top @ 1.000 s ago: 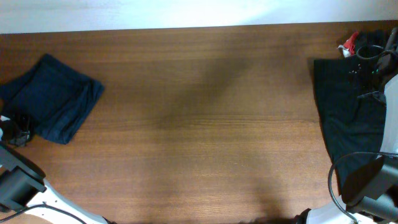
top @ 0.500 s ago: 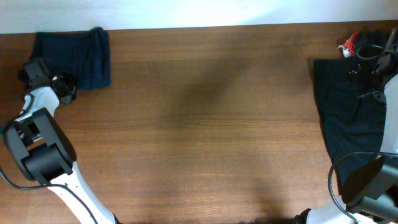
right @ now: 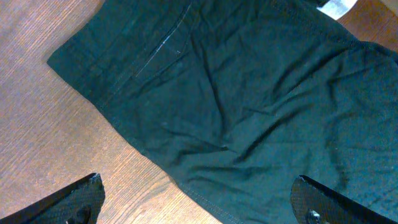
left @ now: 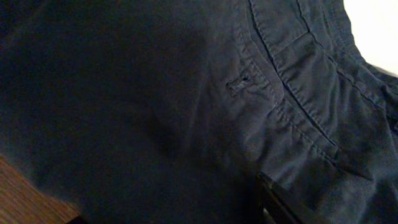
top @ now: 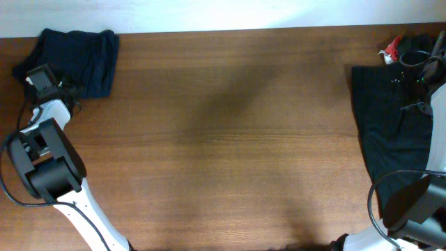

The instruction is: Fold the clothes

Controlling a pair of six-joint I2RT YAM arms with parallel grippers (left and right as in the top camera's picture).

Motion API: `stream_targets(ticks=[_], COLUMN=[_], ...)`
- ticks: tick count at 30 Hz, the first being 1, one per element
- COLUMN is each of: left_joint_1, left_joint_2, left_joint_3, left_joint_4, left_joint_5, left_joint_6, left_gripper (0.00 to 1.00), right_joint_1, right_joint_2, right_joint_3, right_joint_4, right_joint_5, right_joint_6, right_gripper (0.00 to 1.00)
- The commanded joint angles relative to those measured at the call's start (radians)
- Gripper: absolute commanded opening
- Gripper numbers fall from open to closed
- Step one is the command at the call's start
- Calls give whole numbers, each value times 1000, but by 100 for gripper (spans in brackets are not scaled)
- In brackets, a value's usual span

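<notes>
**Mia:** What was the biggest thing there?

**Ben:** The brown wooden table (top: 230,139). It filled nearly the whole overhead view.

**Mia:** And the next biggest?

**Ben:** The black clothes (top: 390,132). They lay spread out at the right end of the table, with some wrinkles in them.

**Mia:** Where were the navy blue shorts (top: 77,59)?

**Ben:** Way over in the far left corner, well apart from the black clothes. They were folded into a small bundle right at the table's back edge. Up close, their waistband (left: 298,81) and a little buttonhole (left: 239,83) showed.

**Mia:** Was the left gripper (top: 42,78) holding them?

**Ben:** It was at the left side of the shorts, very close to the cloth. Only one dark finger (left: 283,200) showed in its own camera, so I could not tell if it was pinching the cloth or not.

**Mia:** And the right gripper (right: 199,205)?

**Ben:** It was spread wide over the black clothes. Its fingertips (right: 81,196) sat far apart, and it held nothing.

**Mia:** Anything smaller?

**Ben:** A small red thing (top: 394,47) by the far right corner, just past the black clothes. It was too tiny to name.
</notes>
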Motion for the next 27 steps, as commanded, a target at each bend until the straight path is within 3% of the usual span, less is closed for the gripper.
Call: stream_targets(ticks=[1,3,5,6,8,9,17,22,25,27], left_joint_1=[-10,-5,-8,-12,-11,-11,-13,-151,-173,-173], left_joint_2=[82,65,16,-58,-160,-229,-829,-1303,-1468,-1518], left_joint_3=[11,82,141,149,149,149,148,-55,-98,-98], left_joint_4=[-110,-268,-407,-454,-534,-599,-1371,-1464,-1666,-1667], left_joint_5=[68,66,-26,-78,-122,-122,-85,44,113,113], left_joint_6=[13,13,13,13,13,13,13,68,68,69], left_gripper=[60,69,73,87,87,94,95,96,99,99], right_joint_1=[-2,-2,-2,-2,-2,-2,-2,-2,-2,-2], right_joint_2=[-9,-9,-9,-9,-9,-9,-9,-9,-9,-9], right_joint_3=[11,11,11,11,11,11,11,11,11,11], right_joint_4=[-1,-1,-1,-1,-1,-1,-1,-1,-1,-1], right_joint_5=[16,16,16,16,16,16,16,16,16,16], right_joint_6=[-2,-2,-2,-2,-2,-2,-2,-2,-2,-2], right_gripper=[99,99,99,99,99,99,99,99,99,99])
